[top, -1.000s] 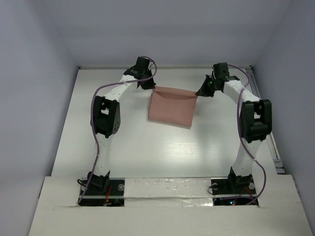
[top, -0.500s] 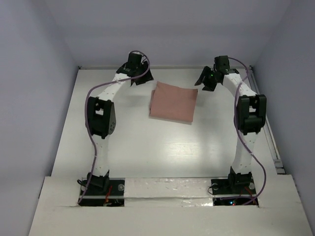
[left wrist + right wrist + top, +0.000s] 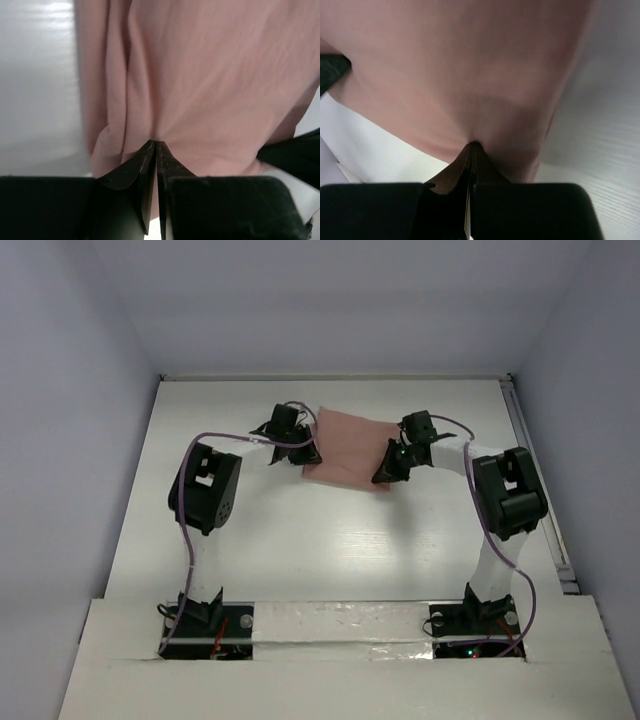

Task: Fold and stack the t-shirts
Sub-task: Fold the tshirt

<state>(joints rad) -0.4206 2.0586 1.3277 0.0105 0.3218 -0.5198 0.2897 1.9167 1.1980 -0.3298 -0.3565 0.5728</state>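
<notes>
The folded salmon-pink t-shirt (image 3: 350,443) lies on the counter (image 3: 300,540), toward its far middle. Left jaws and right jaws are clenched on its near corners. Pinching only some layers could pull the fold apart when lifted.

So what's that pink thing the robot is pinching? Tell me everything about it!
It's a t-shirt, dusty salmon pink and soft-looking, folded into a flat, roughly rectangular pad with a few gentle creases. It rests on the white table, toward the far side. The left gripper pinches its left edge and the right gripper its right, both shut on the cloth. No print shows.
</notes>
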